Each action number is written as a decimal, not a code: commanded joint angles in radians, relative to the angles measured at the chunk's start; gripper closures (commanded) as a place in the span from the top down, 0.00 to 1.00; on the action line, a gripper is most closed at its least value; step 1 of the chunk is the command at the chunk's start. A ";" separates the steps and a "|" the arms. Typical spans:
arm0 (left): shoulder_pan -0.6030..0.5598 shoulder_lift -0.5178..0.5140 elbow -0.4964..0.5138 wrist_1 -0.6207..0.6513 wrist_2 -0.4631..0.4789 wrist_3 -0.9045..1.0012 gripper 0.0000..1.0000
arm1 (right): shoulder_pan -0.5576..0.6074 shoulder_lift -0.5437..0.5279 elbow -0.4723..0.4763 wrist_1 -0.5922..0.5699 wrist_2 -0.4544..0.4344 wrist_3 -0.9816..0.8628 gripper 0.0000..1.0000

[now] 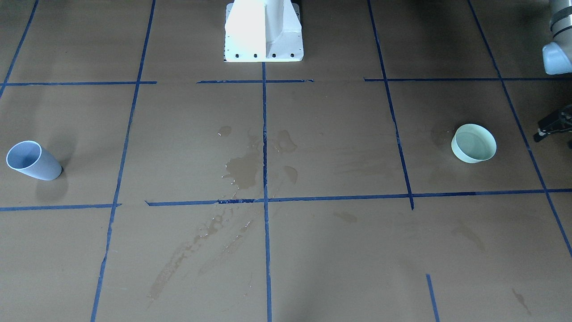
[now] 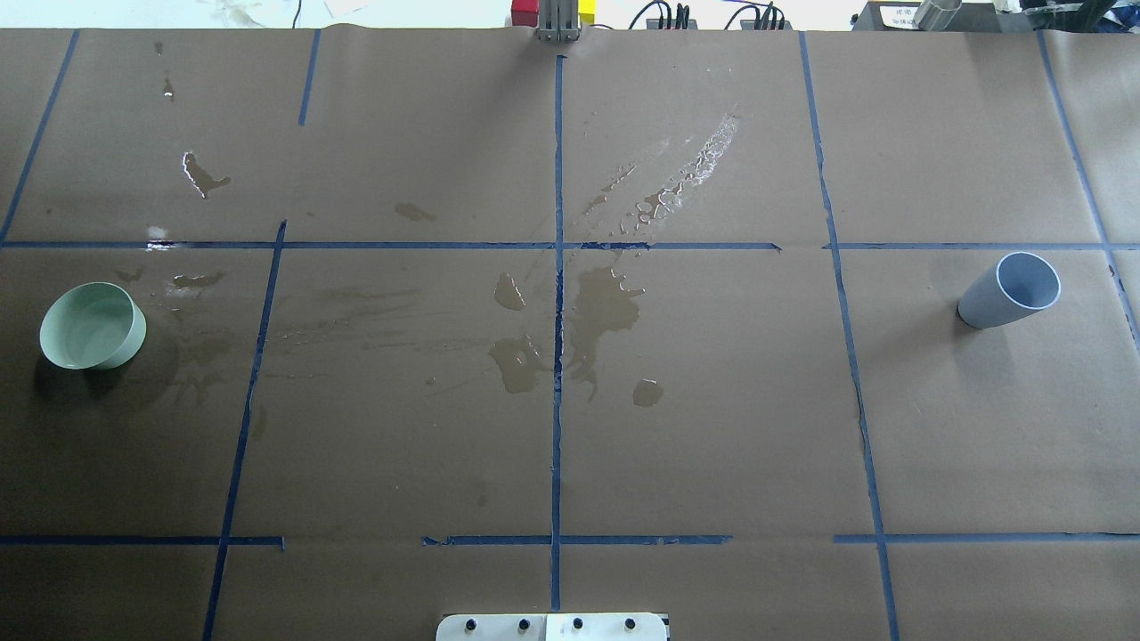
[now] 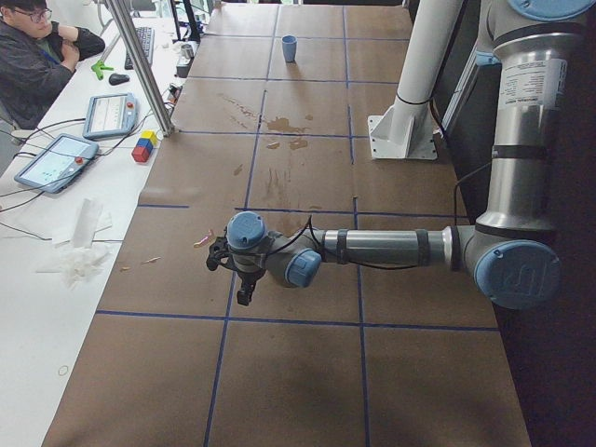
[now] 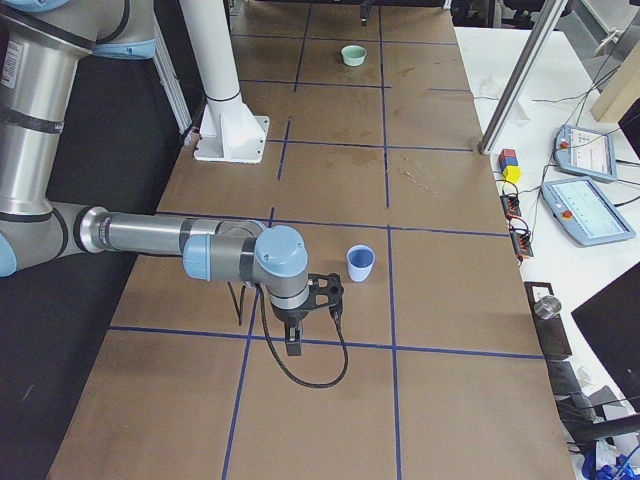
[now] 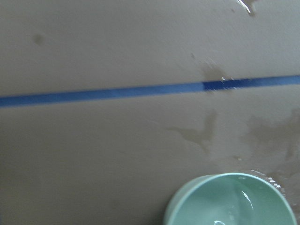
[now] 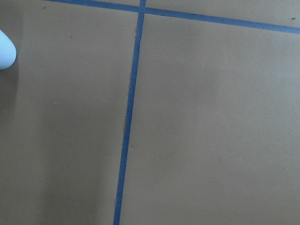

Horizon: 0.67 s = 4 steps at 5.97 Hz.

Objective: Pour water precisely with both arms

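A pale green bowl (image 1: 473, 143) stands on the brown paper; it also shows in the overhead view (image 2: 92, 326) and in the left wrist view (image 5: 232, 201), where its inside glints faintly with water. A light blue cup (image 1: 32, 160) stands upright at the other end, also in the overhead view (image 2: 1011, 289) and the exterior right view (image 4: 360, 263). My left gripper (image 1: 553, 126) is cut off by the frame edge beside the bowl, apart from it; it is open. My right gripper (image 4: 335, 298) hangs high above the table, to the side of the cup; it is open.
Spilled water puddles (image 2: 606, 303) and streaks (image 2: 686, 174) lie on the middle of the paper. The white pedestal base (image 1: 263, 31) stands at the robot's side. Blue tape lines (image 2: 558, 267) grid the table. An operator (image 3: 37, 56) sits beside tablets and coloured blocks (image 3: 143, 146).
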 commanded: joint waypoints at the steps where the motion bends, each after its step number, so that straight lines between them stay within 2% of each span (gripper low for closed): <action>1: -0.129 -0.003 -0.101 0.308 0.009 0.253 1.00 | 0.000 0.001 0.000 -0.001 0.000 0.003 1.00; 2: -0.200 -0.001 -0.132 0.389 0.014 0.295 1.00 | 0.000 0.001 0.000 -0.002 0.000 0.003 1.00; 3: -0.217 -0.001 -0.128 0.420 0.027 0.295 1.00 | 0.000 0.001 -0.002 -0.005 0.000 0.006 1.00; 4: -0.225 0.035 -0.146 0.422 0.079 0.297 1.00 | 0.000 0.001 -0.002 -0.006 0.001 0.003 1.00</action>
